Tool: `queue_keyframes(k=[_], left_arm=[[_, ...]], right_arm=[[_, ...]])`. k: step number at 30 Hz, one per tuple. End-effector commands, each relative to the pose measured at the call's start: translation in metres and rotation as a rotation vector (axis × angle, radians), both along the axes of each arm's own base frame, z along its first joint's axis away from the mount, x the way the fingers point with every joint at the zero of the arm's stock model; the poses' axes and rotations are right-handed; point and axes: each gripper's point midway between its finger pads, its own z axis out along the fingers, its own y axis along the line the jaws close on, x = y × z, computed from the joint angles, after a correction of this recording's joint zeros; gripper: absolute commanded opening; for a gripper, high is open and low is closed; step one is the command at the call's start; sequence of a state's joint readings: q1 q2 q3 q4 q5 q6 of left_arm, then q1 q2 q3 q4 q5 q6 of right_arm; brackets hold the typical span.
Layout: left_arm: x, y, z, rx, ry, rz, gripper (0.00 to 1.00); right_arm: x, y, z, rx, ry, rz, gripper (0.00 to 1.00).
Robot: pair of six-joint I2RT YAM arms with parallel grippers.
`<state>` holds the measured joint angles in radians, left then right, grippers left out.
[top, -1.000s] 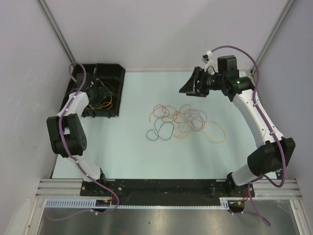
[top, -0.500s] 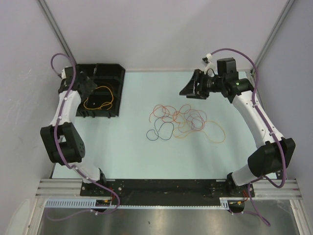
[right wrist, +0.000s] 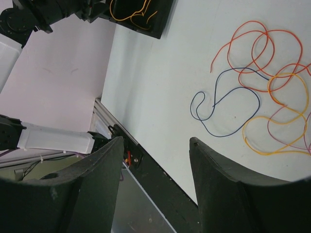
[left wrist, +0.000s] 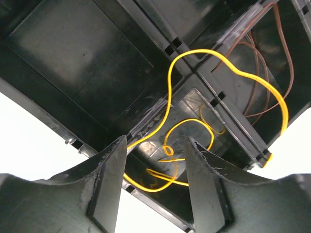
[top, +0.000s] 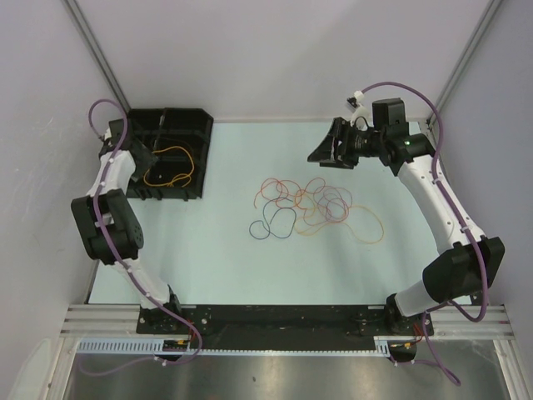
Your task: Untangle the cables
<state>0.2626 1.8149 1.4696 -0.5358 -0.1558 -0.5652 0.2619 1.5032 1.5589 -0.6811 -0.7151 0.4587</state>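
1. Left wrist view: the left fingers (left wrist: 109,184) stand apart, gripping nothing, above a black tray (left wrist: 73,48).
2. A yellow cable (left wrist: 168,97) lies looped across the tray's compartments, below the fingers.
3. The right fingers (right wrist: 214,174) stand apart, empty, raised over the tabletop (right wrist: 146,87).
4. A brown cable also lies in the tray; the other cables (top: 312,204) lie tangled mid-tabletop, well apart from it.

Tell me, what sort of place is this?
Most likely a robotics lab test cell: a left arm and right arm mounted at a pale table, plain walls closing it in, and loose coloured cables.
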Motion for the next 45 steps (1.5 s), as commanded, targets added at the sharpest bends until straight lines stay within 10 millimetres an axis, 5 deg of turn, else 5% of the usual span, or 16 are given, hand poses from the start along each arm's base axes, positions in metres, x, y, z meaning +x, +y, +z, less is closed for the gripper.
queue_keyframes(k=[1, 11, 20, 29, 45], left_arm=[[0.002, 0.006, 0.001, 0.021, -0.016, -0.033, 0.53], [-0.004, 0.007, -0.008, 0.033, 0.003, -0.042, 0.45], [-0.005, 0.007, 0.009, 0.05, -0.037, -0.05, 0.32], [-0.009, 0.007, 0.021, 0.07, -0.05, -0.065, 0.01], [-0.046, -0.036, 0.078, 0.066, -0.133, -0.161, 0.0]], right_arm=[[-0.004, -0.006, 0.009, 0.002, -0.029, -0.005, 0.61], [-0.003, -0.005, 0.006, 0.003, -0.021, -0.001, 0.61], [-0.004, -0.005, 0.007, 0.008, -0.02, 0.0, 0.61], [-0.007, -0.001, 0.008, 0.011, -0.022, 0.012, 0.61], [-0.017, 0.016, 0.011, 0.045, -0.032, 0.069, 0.6]])
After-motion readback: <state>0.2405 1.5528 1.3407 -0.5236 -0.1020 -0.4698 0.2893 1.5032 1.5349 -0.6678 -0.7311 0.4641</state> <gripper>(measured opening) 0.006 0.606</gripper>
